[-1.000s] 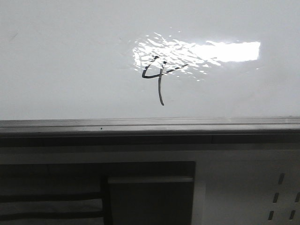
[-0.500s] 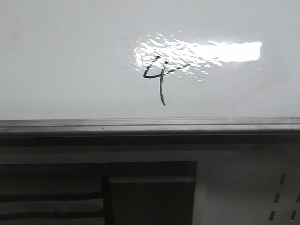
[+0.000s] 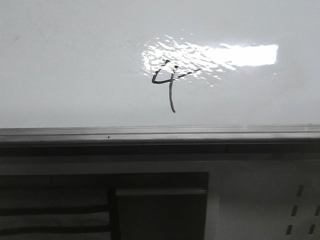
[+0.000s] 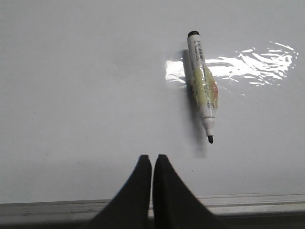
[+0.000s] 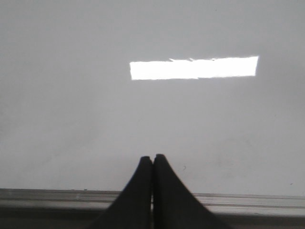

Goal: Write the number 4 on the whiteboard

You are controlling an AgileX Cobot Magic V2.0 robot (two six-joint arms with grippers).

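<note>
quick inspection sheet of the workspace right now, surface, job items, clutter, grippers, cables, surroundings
surface: whiteboard, glossy, with a bright rectangular light reflection and a grey metal rail along its near edge
job's things: number 4 drawn in black, crossbar broken, tail long; uncapped marker lying loose on the board, held by no gripper
clutter: nothing seen
grippers: left gripper shut and empty; right gripper shut and empty
cables: nothing seen
surroundings: white perforated panel below the rail, a dark opening beside it
</note>
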